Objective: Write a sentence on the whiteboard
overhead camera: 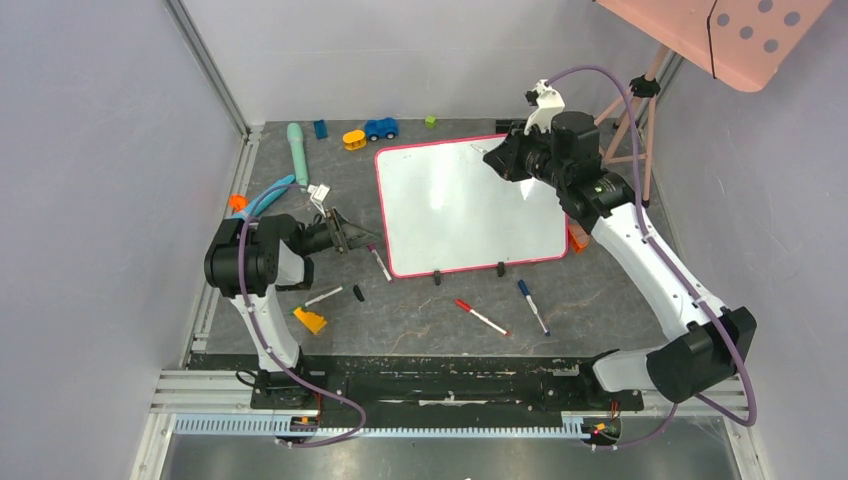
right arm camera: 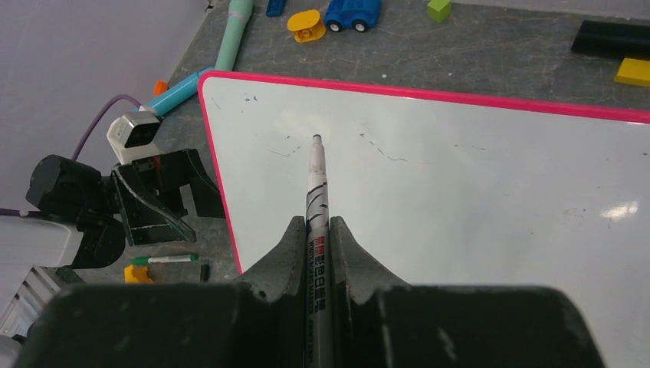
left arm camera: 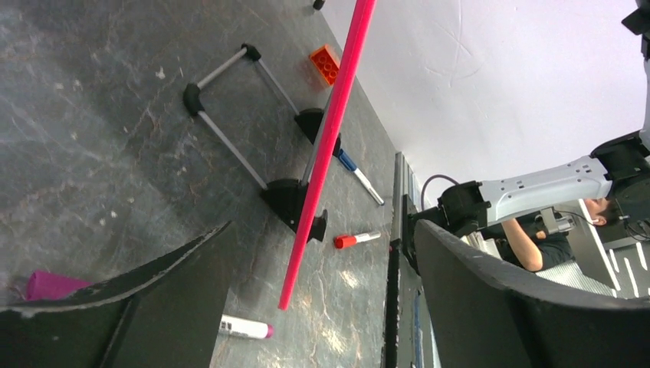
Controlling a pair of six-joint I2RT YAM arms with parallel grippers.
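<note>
Fingers (right arm camera: 287, 249) of right gripper (right arm camera: 316, 224) clamped on white black-tipped marker (right arm camera: 316, 184), tip at glossy pink-framed whiteboard (right arm camera: 475, 199) — keep pressure light, strokes slow; left gripper (overhead camera: 345, 235) spread wide beside frame — could brace it.

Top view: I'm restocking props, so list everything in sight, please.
board: one, white, pink frame, centre
loose markers: four; red, blue near front; purple, green left
held marker: one, white, black tip, by board
tubes: two, teal, blue, left
toys: four; blue car, yellow piece, blue brick, green cube, far edge
orange brick: one, right of board
yellow wedge: one, near left
pink panel: one, grey dots, upper right
left jaws: black, open, empty
right jaws: black, shut on held marker
</note>
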